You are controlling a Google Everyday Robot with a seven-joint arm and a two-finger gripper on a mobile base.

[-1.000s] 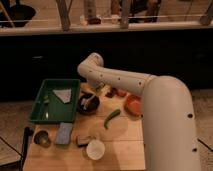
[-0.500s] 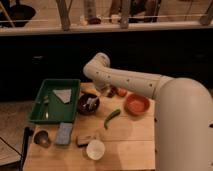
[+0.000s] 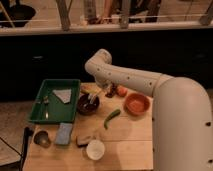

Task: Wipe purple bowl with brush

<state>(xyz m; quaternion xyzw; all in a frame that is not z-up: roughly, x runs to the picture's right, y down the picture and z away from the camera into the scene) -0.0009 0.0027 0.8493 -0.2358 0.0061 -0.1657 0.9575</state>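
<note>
Gripper (image 3: 96, 93) sits at the far-right rim of the purple bowl (image 3: 83, 106), directly over it. It is closed. A pale streak inside the bowl under the gripper looks like the brush (image 3: 92, 100). The bowl sits mid-table, just right of the green tray (image 3: 55, 81). The orange bowl (image 3: 136, 104) is to the right, with a green vegetable (image 3: 111, 118) between them, nearer. The white cup (image 3: 95, 149) stands at the near edge.
</note>
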